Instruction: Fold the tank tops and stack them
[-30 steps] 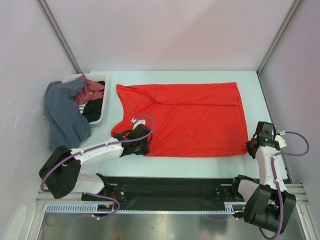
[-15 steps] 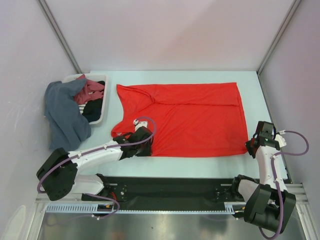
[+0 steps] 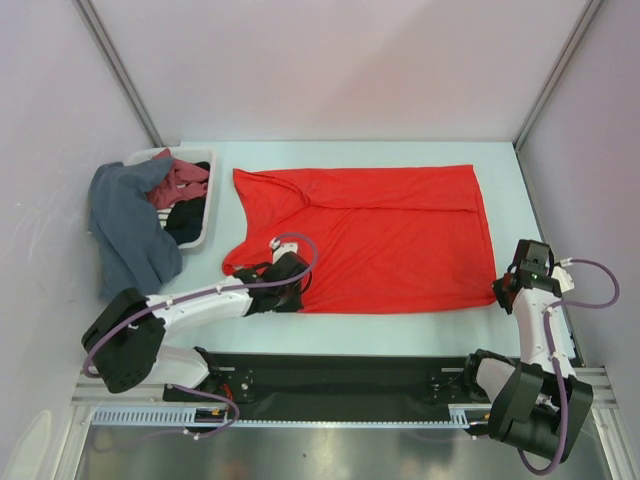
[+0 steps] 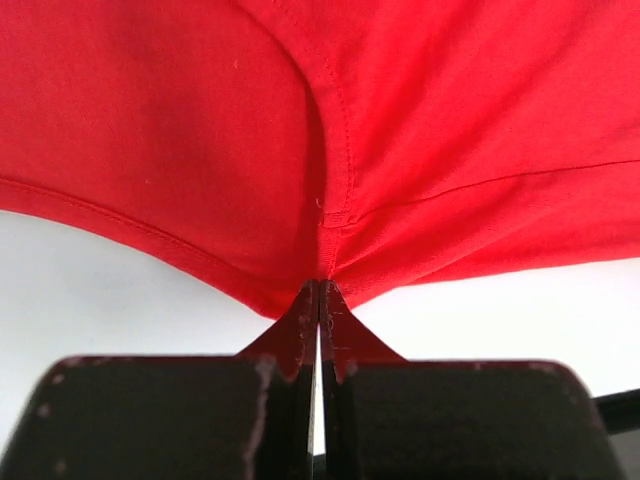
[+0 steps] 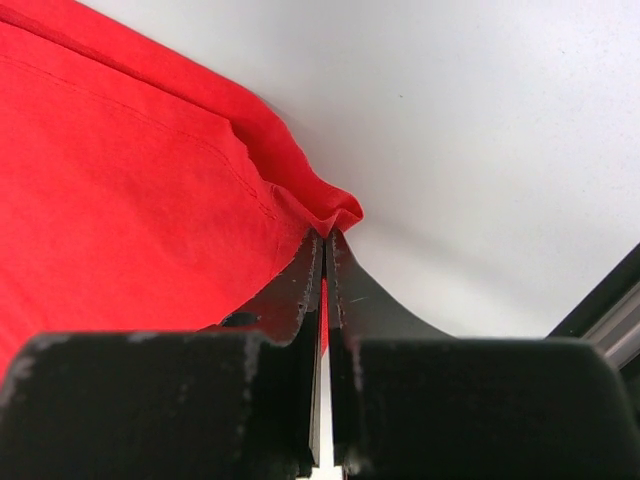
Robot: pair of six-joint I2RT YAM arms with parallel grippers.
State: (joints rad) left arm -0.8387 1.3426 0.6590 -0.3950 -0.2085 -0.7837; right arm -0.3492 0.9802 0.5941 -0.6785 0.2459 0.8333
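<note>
The bright red tank top (image 3: 390,240) lies spread flat on the pale table, its neck and straps toward the left. My left gripper (image 3: 290,288) is shut on its near edge by the lower armhole seam; in the left wrist view the closed gripper (image 4: 320,286) pinches red cloth (image 4: 330,150). My right gripper (image 3: 504,291) is shut on the top's near right corner, and the right wrist view shows that gripper (image 5: 326,236) holding a bunched red corner (image 5: 330,212). A dark cloth (image 3: 186,222) lies in the basket; I cannot tell what garment it is.
A white plastic basket (image 3: 206,236) stands at the left with maroon-pink cloth (image 3: 183,180) inside. A grey-blue garment (image 3: 125,225) drapes over its left side onto the table (image 3: 350,152). Grey walls close in the back and both sides.
My left gripper opened, slid slightly right along the red top's near edge, and closed on it. The right gripper kept its hold on the corner and barely moved.
</note>
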